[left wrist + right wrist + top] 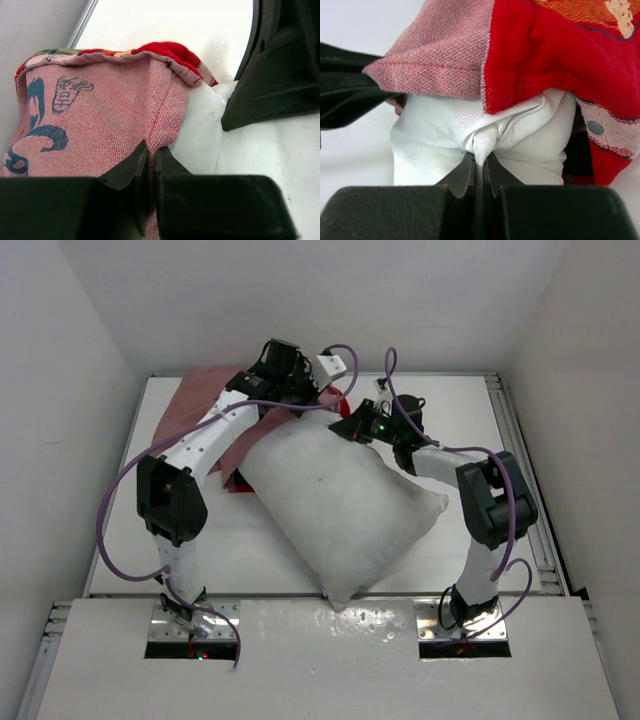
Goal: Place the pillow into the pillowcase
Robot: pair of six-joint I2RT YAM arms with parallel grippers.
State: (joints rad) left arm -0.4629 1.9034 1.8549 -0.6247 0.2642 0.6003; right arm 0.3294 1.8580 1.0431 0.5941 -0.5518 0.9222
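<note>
The left gripper [151, 156] has its jaws pressed together, pinching a fold of the pillowcase [100, 115]. That's a big fabric cover, dull pink w/ dark blue print on the side showing and red-orange at the rolled hem. The pinch sits right at the pillow's far end, where pink cloth meets white.

The right gripper [479, 162] is also squeezed tight, nipping a small pleat of the pillow [470, 135], a large plump white stuffed rectangle. It has hold of the far end, just under the case's open edge. The red & pink edges of the case hang over the top of that end, and below them the pillow is bare white.

Seen from above, the pillow lies diagonal on the white table [455, 405]. Its near corner reaches the table's front edge and its far end is up by both grippers. Most of it is outside the case. The case is bunched off the pillow's far-left side, pink side up, w/ a bit of red showing along the pillow's left edge.
</note>
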